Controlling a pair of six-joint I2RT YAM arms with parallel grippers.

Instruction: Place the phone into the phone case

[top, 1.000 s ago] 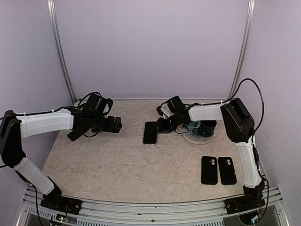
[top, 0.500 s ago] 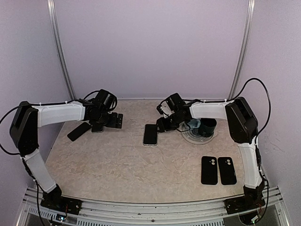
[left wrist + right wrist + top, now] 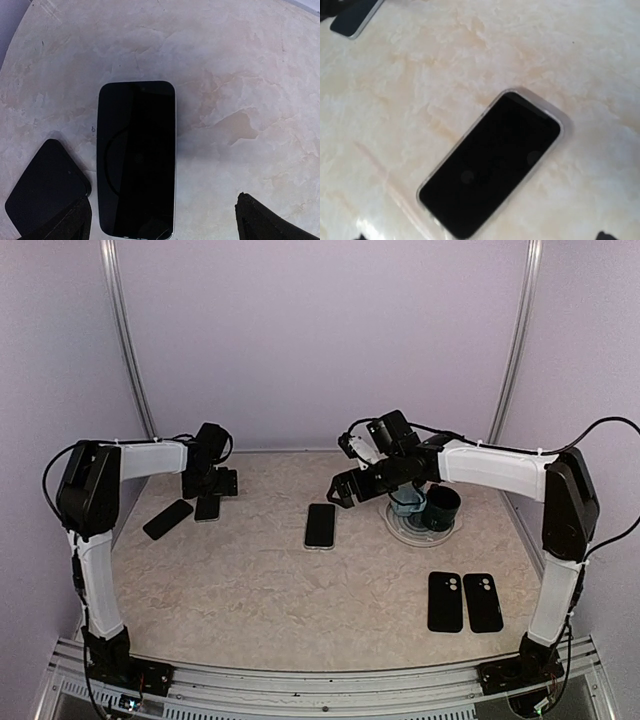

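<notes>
Left hand [image 3: 213, 483] spread wide, nothing gripped. Fingertips [image 3: 70, 222] over the near end of a black glass-faced phone with a thin silver edge [image 3: 136, 157], flat on the table. Just beside it, a matte black rounded slab [image 3: 45, 192], skewed; phone or case not clear.

Right hand [image 3: 342, 490] also wide open and empty, above and apart from a black phone with a pale rim [image 3: 490, 185], screen up near mid-table.

Beige marbled table [image 3: 250, 590]. Two glossy black phone cases [image 3: 445, 601] side by side, near right. Dark cup on a clear round base [image 3: 443, 508] behind them. Lilac walls [image 3: 320, 340], grey metal uprights [image 3: 128, 350].
</notes>
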